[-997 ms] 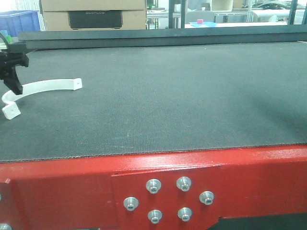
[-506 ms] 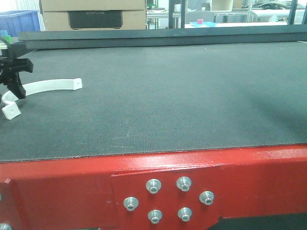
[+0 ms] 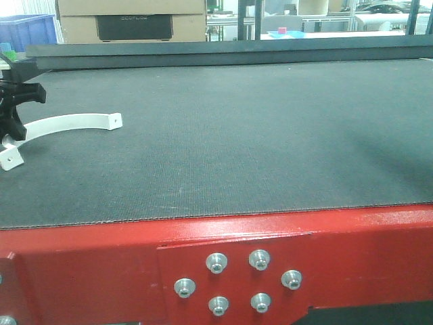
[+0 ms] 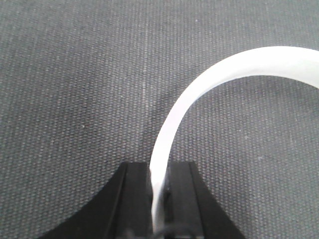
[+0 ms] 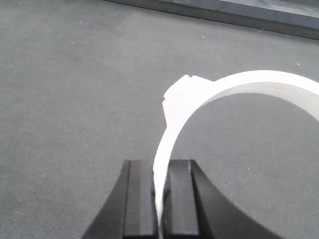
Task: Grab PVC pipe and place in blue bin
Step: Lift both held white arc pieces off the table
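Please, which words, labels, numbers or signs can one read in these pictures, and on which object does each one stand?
No text can be read.
Dark panel on the cardboard box: faint letters, too blurred to read.
White PVC pipe, belt, red frame: no text visible.

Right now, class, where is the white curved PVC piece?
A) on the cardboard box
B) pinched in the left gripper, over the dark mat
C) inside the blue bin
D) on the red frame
B: the left gripper is shut on the white PVC piece over the dark mat.
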### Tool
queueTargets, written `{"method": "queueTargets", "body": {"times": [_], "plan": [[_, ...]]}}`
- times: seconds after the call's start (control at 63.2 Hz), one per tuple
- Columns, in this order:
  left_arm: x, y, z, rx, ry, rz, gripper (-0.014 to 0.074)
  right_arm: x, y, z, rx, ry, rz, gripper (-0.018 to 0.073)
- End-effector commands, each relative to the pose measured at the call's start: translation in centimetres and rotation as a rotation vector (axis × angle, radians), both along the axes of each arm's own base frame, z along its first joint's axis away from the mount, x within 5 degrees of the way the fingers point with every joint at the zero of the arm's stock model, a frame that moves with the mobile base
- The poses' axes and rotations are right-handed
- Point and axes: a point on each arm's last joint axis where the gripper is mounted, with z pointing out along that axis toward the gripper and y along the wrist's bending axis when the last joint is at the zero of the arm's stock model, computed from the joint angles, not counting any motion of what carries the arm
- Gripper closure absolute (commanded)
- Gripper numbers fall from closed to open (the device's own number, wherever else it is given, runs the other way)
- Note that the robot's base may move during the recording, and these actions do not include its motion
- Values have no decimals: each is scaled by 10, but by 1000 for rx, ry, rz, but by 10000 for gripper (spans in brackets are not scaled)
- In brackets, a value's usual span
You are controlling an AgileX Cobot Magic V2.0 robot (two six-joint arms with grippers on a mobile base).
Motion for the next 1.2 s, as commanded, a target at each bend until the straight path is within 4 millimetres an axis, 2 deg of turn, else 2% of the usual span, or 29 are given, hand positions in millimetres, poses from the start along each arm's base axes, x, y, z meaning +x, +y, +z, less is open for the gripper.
{"method": "queueTargets", "body": {"times": [0.0, 0.459, 0.585, 0.838, 0.981, 1.186], "plan": [[3, -2, 3, 3, -22, -1, 699, -2, -1, 9, -6, -60, -6, 728], [2, -1, 2, 16, -7, -15, 699, -2, -1, 9, -5, -65, -7, 728], [0, -1, 8, 21, -17, -20, 699, -2, -1, 11, -5, -81, -10, 728], [-9, 0, 44, 78, -100, -52, 699, -10, -1, 18, -3, -139, -19, 728], [-19, -1, 72, 81, -167, -50, 699, -25, -3, 19, 1, -217, -37, 728], [-40, -1, 120, 89, -296, -46, 699, -50, -3, 8, 8, -273, -52, 728]]}}
